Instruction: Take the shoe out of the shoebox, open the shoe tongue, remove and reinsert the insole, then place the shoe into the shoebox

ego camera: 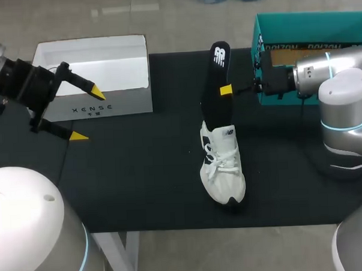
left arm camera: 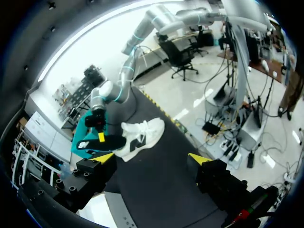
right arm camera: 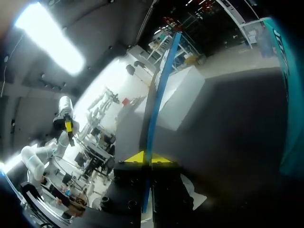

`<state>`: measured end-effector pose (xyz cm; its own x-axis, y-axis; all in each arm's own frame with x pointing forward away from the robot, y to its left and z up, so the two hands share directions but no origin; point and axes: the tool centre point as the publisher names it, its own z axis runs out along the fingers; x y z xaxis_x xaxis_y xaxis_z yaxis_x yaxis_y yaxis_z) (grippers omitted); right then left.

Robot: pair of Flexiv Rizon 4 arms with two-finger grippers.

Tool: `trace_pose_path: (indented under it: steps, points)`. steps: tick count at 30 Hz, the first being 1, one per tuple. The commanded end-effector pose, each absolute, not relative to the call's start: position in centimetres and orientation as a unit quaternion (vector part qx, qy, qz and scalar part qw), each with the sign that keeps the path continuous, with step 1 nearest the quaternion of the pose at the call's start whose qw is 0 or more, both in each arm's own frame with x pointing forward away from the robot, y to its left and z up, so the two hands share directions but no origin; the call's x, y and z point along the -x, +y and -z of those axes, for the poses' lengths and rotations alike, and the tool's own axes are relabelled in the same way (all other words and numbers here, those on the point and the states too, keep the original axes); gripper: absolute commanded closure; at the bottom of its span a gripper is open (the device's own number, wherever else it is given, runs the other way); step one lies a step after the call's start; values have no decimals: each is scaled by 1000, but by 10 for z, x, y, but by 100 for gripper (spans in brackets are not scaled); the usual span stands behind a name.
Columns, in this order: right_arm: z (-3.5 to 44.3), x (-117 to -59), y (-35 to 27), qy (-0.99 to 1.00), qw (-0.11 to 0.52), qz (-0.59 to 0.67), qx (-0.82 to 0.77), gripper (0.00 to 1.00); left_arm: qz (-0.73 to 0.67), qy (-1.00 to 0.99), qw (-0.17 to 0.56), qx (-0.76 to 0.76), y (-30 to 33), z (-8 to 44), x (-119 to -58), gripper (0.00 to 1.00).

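- The right pincer [ego camera: 226, 90] is closed on the insole [ego camera: 217, 74], pinching its thin edge partway up.
- The shoe [ego camera: 223, 165] stands on its sole right of the desk's middle, toe toward the front edge. Nothing holds it.
- The insole rises steeply from the shoe's opening. I cannot tell whether its lower end is inside.
- Likely trouble: a push down on so slim a grip could make the insole swivel, slip or fold at the collar.
- The same push could tip the loose shoe or slide it on the desk [ego camera: 140, 173], whose black top looks smooth.
- The left pincer [ego camera: 78, 113] is open near the left edge, well apart from the shoe, so it offers no bracing.
- At the far edge, a white box [ego camera: 94, 76] sits open at the left corner and a teal box [ego camera: 308, 25] at the right. I cannot tell which is the shoebox.
- The teal box is just beside the right arm, so a backward swing could knock it.
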<state>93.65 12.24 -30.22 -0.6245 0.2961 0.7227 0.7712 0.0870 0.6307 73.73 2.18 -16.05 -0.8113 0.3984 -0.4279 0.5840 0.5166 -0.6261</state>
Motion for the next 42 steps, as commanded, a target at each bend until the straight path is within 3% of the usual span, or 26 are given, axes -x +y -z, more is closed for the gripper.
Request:
trace_pose_path:
  steps: [1,33,34,35,37,38,42]
  points:
    - [310,-927,123,-705,213,562,376,100,400,864,115,-285,22,160,-737,0]
    - [350,-860,124,-742,221,509,376,100,400,864,115,-285,22,160,-737,0]
    - [350,-861,125,-742,220,509,376,60,400,864,115,-285,22,160,-737,0]
    - [348,-862,126,-741,219,510,377,38,400,864,115,-285,22,160,-737,0]
    - [346,-864,129,-743,216,511,375,8,400,864,115,-285,22,160,-737,0]
    - [345,-865,129,-743,216,511,374,3,400,864,115,-285,22,160,-737,0]
    - [341,-875,132,-745,206,514,371,10,400,864,115,-285,22,160,-737,0]
